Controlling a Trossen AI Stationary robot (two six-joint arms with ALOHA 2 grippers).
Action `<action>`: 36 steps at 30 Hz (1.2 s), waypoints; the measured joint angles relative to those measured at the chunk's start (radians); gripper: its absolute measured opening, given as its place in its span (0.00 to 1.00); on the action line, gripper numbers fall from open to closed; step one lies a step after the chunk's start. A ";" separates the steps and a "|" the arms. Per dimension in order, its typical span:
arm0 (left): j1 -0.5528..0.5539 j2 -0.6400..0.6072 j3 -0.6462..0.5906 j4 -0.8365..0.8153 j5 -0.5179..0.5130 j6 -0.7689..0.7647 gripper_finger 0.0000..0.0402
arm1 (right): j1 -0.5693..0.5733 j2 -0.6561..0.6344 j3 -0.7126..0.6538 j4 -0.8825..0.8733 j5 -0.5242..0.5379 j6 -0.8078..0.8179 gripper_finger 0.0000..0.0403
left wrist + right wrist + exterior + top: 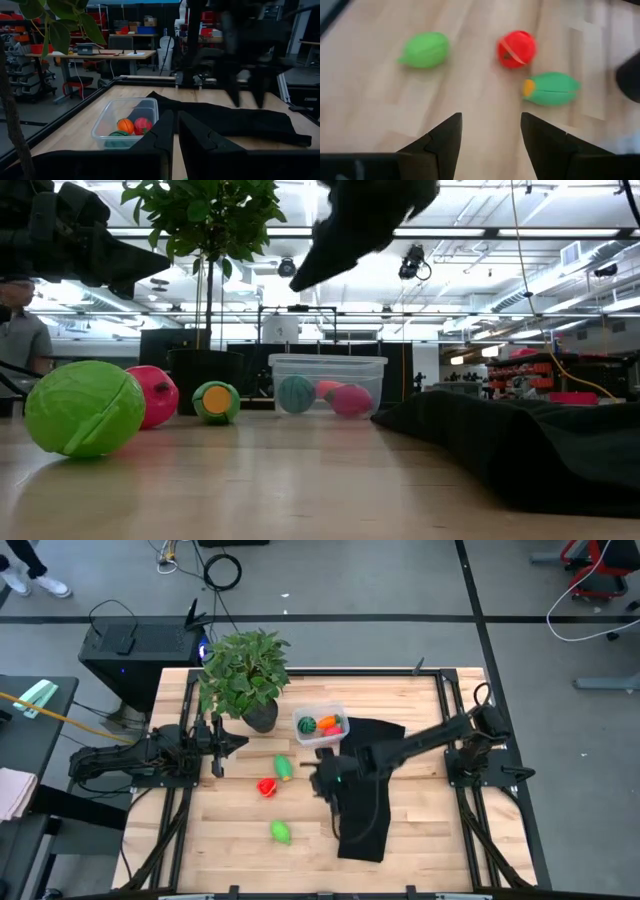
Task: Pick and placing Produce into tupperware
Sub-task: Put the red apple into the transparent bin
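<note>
**Operator:** Right gripper first: we are seeing its fingers standing partly apart with nothing between them, hanging above the bare wood near the middle of the table.

**Technician:** Agreed, we are carrying nothing there. The left gripper is waiting pinched shut and empty near the table's left edge, beside the potted plant.

**Operator:** We are judging this as the approach step for the next piece. Three pieces are already lying in the tupperware toward the table's far edge.

**Technician:** Three are remaining on the wood: the red piece, the green piece with the orange end just beside it, and the light green piece apart from both, nearer the front edge.

**Operator:** For the next move, we are advising that the right gripper centre over one piece, descend with the fingers straddling it, then close. The black cloth is lying close by; we are recommending keeping clear of it.
</note>
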 joint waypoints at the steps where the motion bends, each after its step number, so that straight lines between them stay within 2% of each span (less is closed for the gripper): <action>1: 0.000 0.000 0.000 0.000 0.000 0.000 0.08 | 0.023 0.000 0.000 0.000 0.016 0.017 0.52; 6: -0.003 0.000 0.000 0.006 0.004 -0.004 0.10 | 0.118 0.000 0.000 -0.001 0.113 0.111 0.52; 10: -0.022 0.000 0.000 0.021 0.064 -0.001 0.13 | 0.171 0.000 0.000 -0.013 0.180 0.154 0.52; 18: -0.097 0.051 0.000 0.118 0.066 0.025 0.21 | 0.204 0.000 0.000 -0.071 0.271 0.197 0.52; 23: -0.163 0.170 0.000 0.236 0.035 0.004 0.27 | 0.199 0.000 0.000 -0.111 0.275 0.213 0.52; 27: -0.217 0.297 0.002 0.350 0.023 0.020 0.28 | 0.199 0.000 0.000 -0.131 0.275 0.213 0.52; 36: -0.326 0.596 0.150 0.363 -0.003 0.077 0.27 | 0.199 -0.005 -0.015 -0.236 0.318 0.298 0.51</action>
